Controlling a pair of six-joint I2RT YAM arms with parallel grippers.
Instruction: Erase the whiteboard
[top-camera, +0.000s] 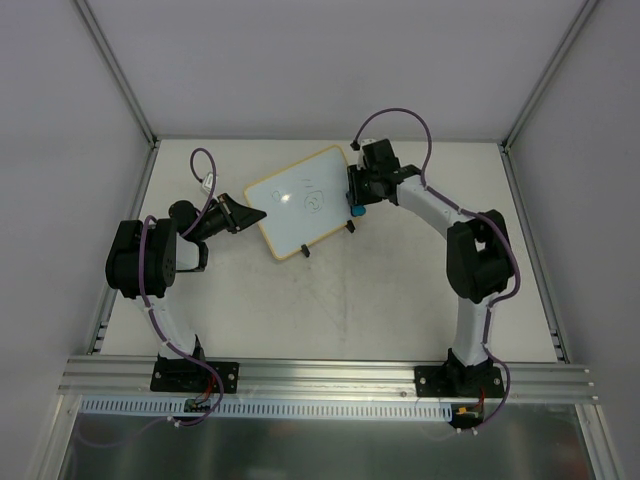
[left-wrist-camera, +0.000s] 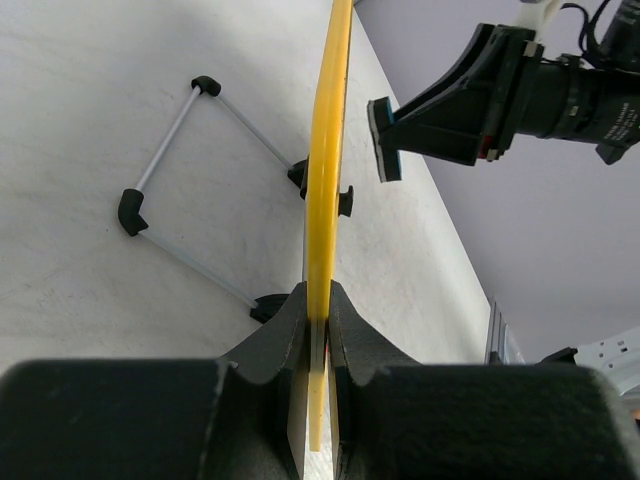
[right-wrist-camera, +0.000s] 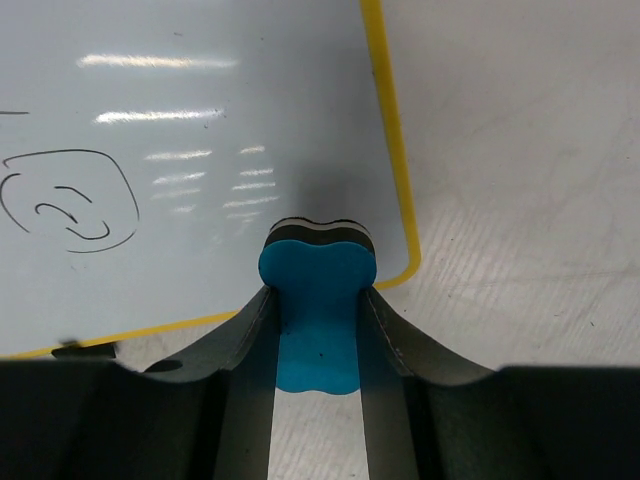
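Observation:
The whiteboard (top-camera: 298, 203) stands tilted mid-table, white with a yellow frame and two black clip feet. Pen marks, a scribbled loop (right-wrist-camera: 70, 200), sit on its face. My left gripper (top-camera: 250, 215) is shut on the board's left edge; in the left wrist view its jaws clamp the yellow frame (left-wrist-camera: 322, 230) edge-on. My right gripper (top-camera: 355, 192) is shut on the blue eraser (right-wrist-camera: 317, 300), held just off the board's right side, near its lower right corner. The eraser also shows in the left wrist view (left-wrist-camera: 384, 140), a small gap from the board.
The board's wire stand (left-wrist-camera: 165, 190) with black corner pieces lies behind it on the table. White walls and metal posts (top-camera: 120, 75) bound the table at the back and sides. An aluminium rail (top-camera: 320, 375) runs along the near edge.

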